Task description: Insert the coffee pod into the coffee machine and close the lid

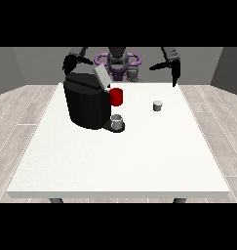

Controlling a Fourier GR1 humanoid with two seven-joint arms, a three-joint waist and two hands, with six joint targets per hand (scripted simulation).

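Machine: bulky black coffee machine (86,103) on the white surface (120,161), grey lid (101,76) raised.
Pod: small grey cylindrical coffee pod (158,105) right of the machine, well apart.
Robot hand at the view's right (175,74): above the far edge, fingers spread open, empty.
Robot hand at the view's left (69,63): behind the machine, finger state unclear.

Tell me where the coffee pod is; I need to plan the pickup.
The coffee pod stands on the white table, right of centre in the front view, apart from the coffee machine at its left.

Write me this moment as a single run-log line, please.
coffee pod: on table, untouched | coffee machine: lid up | hand at the view's right: raised, empty
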